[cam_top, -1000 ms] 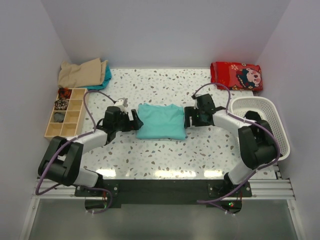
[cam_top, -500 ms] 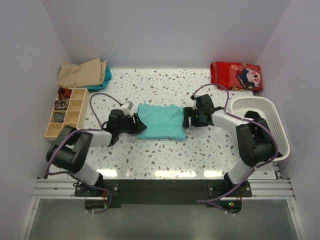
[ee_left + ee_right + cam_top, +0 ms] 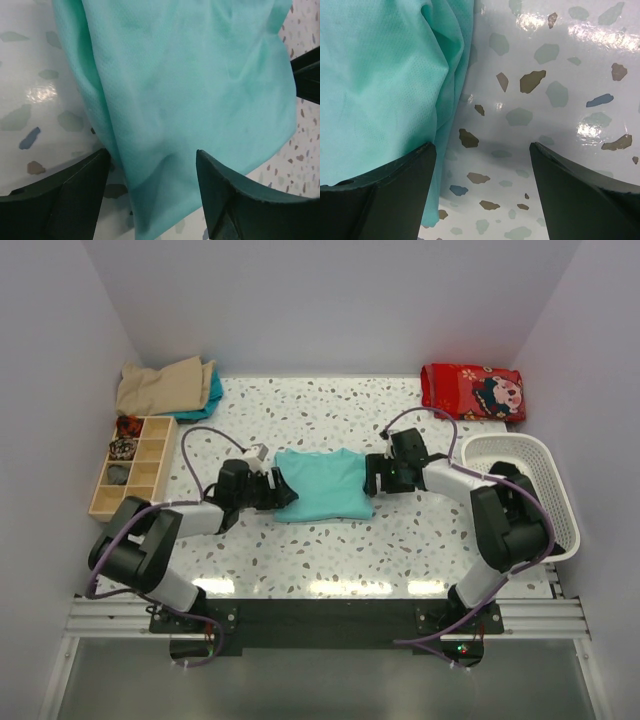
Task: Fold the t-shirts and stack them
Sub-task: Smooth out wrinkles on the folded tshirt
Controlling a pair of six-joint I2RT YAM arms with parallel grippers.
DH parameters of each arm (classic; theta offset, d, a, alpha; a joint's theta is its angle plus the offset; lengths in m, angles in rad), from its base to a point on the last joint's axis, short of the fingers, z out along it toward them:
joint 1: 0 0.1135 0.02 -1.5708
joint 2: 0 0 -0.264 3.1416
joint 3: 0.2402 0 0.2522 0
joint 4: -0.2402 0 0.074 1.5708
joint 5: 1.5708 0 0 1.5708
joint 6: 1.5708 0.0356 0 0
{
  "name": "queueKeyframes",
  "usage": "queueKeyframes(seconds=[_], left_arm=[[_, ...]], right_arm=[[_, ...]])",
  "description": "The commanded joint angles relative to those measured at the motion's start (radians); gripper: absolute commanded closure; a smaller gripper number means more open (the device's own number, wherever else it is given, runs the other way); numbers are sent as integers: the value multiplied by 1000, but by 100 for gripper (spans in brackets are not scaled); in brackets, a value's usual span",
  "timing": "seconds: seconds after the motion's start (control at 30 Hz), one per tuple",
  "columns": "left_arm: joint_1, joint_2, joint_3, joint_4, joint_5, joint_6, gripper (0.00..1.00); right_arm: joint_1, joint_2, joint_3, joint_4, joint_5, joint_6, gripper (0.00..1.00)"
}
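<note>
Back-left corner of terrazzo bench (image 3: 330, 540): tan t-shirt (image 3: 160, 383), folded. Left tool (image 3: 278, 490): fingers stood wide apart, straddling the left edge of the teal-green t-shirt (image 3: 320, 483), which lay folded at bench centre. Right tool (image 3: 372, 478): spread wide at its right edge, gripping nothing.

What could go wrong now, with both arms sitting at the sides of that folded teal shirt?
The left gripper has its open fingers straddling the layered edge of the teal t-shirt. Closing could catch only some layers, so the fold might fall open on lifting. The right gripper has mostly bare table between its open fingers, with the shirt's edge by one finger only. It could miss or pinch thinly, and the shirt might lift lopsided.
</note>
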Motion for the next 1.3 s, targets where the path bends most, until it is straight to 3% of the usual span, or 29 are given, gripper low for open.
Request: queueKeyframes(seconds=[0.0, 0.03, 0.07, 0.17, 0.33, 0.43, 0.53, 0.7, 0.93, 1.1, 1.27], left_arm=[[-2, -108, 54, -161, -177, 62, 22], [-2, -125, 65, -196, -219, 87, 21], [-2, -154, 82, -248, -258, 98, 10], [-2, -182, 114, -302, -380, 134, 4], [-1, -155, 191, -353, -437, 132, 4], [-2, -170, 240, -330, -356, 141, 4], [-2, -153, 278, -227, -233, 132, 4], [-2, -17, 359, -68, -83, 93, 4], [-1, 197, 424, 121, 111, 46, 7], [15, 293, 412, 170, 135, 44, 7], [53, 350, 401, 199, 142, 56, 8]], right_arm=[[-1, -38, 10, -17, 20, -8, 19], [-3, -62, 10, -21, 34, -11, 19], [-3, -76, 10, -26, 54, -11, 19], [-3, -136, 12, -46, 142, -17, 18], [-6, -217, 44, -89, 275, -15, 16], [-4, -251, 87, -81, 228, -49, 15], [-6, -205, 154, -75, 84, -49, 15], [-1, -150, 168, 15, -189, 28, 12], [14, -70, 98, 103, -422, 109, 12], [23, -68, 24, 92, -470, 123, 12], [25, -82, -17, -4, -391, 95, 11]])
